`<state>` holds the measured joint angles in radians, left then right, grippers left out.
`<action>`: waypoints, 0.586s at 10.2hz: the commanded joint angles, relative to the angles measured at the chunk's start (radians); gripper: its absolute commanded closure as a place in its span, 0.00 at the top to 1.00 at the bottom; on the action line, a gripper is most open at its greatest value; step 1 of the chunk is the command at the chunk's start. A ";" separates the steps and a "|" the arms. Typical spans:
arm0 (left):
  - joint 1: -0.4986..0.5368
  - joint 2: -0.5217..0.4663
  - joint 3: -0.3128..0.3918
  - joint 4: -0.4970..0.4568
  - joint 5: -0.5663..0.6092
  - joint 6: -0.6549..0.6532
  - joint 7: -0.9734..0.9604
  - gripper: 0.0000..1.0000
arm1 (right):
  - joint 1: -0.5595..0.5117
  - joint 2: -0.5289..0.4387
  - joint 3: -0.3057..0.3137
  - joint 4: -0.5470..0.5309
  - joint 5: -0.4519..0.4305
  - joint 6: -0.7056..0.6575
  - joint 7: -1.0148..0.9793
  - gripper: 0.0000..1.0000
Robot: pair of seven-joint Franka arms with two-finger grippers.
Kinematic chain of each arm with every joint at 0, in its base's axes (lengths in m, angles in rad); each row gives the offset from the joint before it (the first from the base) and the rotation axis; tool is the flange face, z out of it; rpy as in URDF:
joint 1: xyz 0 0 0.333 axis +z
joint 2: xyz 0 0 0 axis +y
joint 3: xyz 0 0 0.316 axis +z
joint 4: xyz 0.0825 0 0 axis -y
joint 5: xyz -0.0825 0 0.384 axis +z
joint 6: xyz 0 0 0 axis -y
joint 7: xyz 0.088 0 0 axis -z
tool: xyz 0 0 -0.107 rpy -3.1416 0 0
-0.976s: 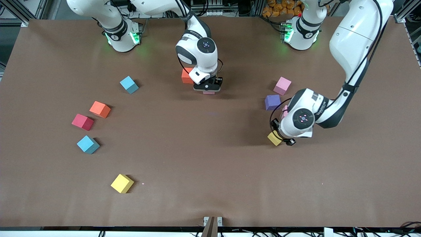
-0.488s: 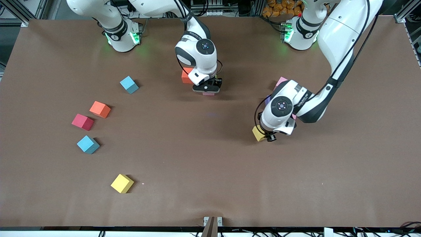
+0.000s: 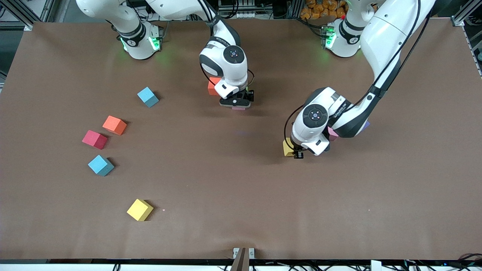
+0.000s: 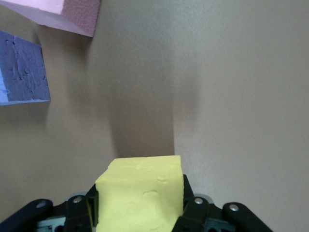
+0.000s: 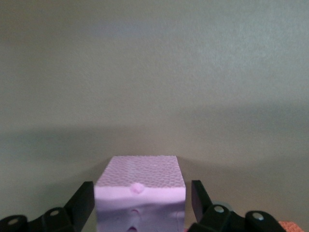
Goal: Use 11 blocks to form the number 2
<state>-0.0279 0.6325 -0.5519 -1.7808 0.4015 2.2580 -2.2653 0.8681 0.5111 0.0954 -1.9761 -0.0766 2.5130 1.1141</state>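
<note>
The left gripper (image 3: 296, 151) is clenched on a yellow block (image 3: 288, 147) and holds it above the brown table (image 3: 241, 188), over the stretch between the table's middle and the left arm's end; in the left wrist view the block (image 4: 141, 195) sits squeezed between the two black fingers (image 4: 194, 210), with a shadow on the table under it; a purple block (image 4: 21, 70) and the corner of a pink block (image 4: 58, 14) lie on the table near it.

The right gripper (image 3: 236, 102) stands low over a pale pink block (image 3: 238, 108); its fingers (image 5: 199, 195) are spread, with a visible gap on each side of that block (image 5: 140, 193), so the block is released and rests on the table; an orange block (image 3: 213, 87) lies touching or just beside it, toward the robots' bases, partly hidden by the right arm.

Taking the pale pink block as landmark: toward the right arm's end of the table lie a light blue block (image 3: 147, 96), then, nearer the front camera, a second orange block (image 3: 114, 125), a red block (image 3: 94, 139), another light blue block (image 3: 100, 165) and a second yellow block (image 3: 139, 209); these five lie well apart from it and from each other, except the orange, red and second light blue ones, which are near one another.

Toward the left arm's end, a darker pink block (image 3: 333, 133) peeps out under the left arm's wrist.

The number 2 is not yet formed; the pale pink and orange blocks stand together with a mostly hidden green one.
</note>
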 commanded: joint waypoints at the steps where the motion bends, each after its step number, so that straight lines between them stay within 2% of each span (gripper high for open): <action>1: -0.018 -0.004 -0.010 0.006 0.020 -0.002 0.154 0.39 | -0.059 -0.095 0.017 -0.009 -0.018 -0.035 0.009 0.95; 3: -0.033 -0.001 -0.010 0.027 0.019 -0.002 0.254 0.40 | -0.095 -0.179 0.017 -0.009 -0.018 -0.109 -0.026 1.00; 5: -0.058 0.007 -0.011 0.066 0.011 -0.002 0.347 0.40 | -0.209 -0.264 0.018 -0.007 -0.018 -0.238 -0.197 1.00; 6: -0.090 0.016 -0.010 0.089 0.019 -0.002 0.392 0.40 | -0.283 -0.276 0.018 -0.006 -0.018 -0.240 -0.302 1.00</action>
<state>-0.0749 0.6339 -0.5625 -1.7357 0.4016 2.2611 -1.9267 0.6951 0.2849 0.0943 -1.9571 -0.0810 2.2935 0.9341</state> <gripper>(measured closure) 0.396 0.000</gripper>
